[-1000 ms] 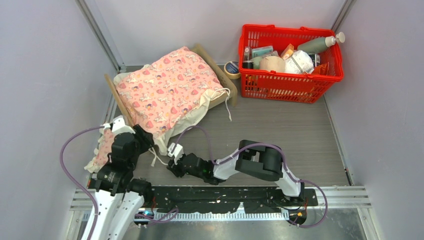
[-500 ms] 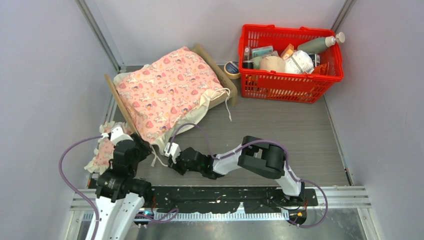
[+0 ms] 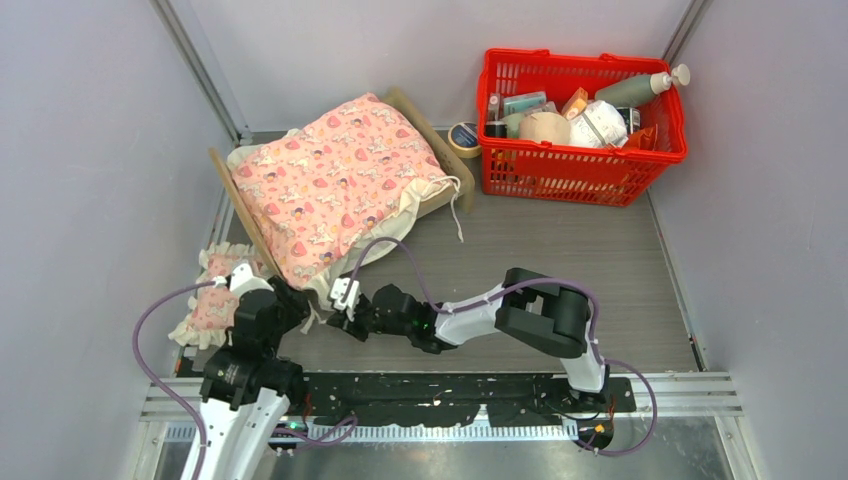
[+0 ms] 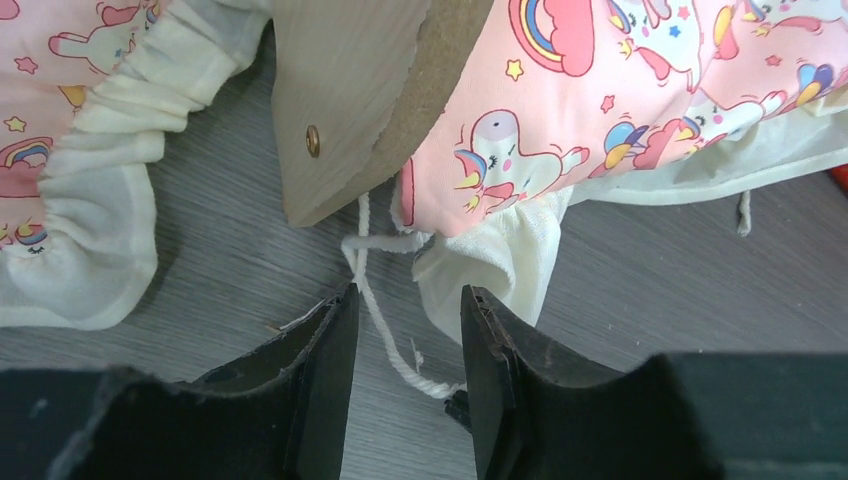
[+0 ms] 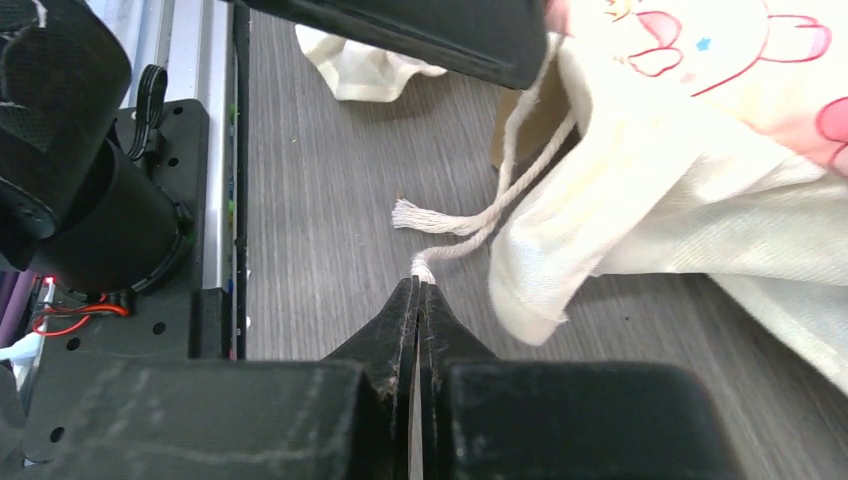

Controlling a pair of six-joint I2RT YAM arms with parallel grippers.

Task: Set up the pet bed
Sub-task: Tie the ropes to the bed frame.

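- The grey wood-grain table (image 3: 560,250) carries everything, with walls on three sides.
- The pet bed (image 3: 425,120) sits in the far-left part of the table, set at an angle. One plywood end faces the basket and the other faces the left edge. Only its wooden ends show.
- A pink patterned blanket (image 3: 335,185) with a cream frill is spread over the bed. Its near corner spills over the frame onto the table.
- A red basket (image 3: 580,170) full of bottles and packets stands in the far-right corner, well apart from both arms.
- A small pink frilled pillow (image 3: 212,300) lies on the table by the left edge, just beside the bed's nearer wooden end.
- The left end effector (image 4: 408,300) is low over the table at the blanket's hanging corner. Its fingers are partly apart and grip nothing. A white cord (image 4: 380,320) runs across the table through the gap between them.
- The right end effector (image 5: 418,285) reaches in from the right to the same corner. Its fingers are pressed fully together, and a strand of the cord is pinched at their tips.
- A roll of tape (image 3: 463,138) lies between the bed and the basket, near the far edge.
- The cord comes out from under the blanket's cream frill, and one frayed end lies loose on the table.
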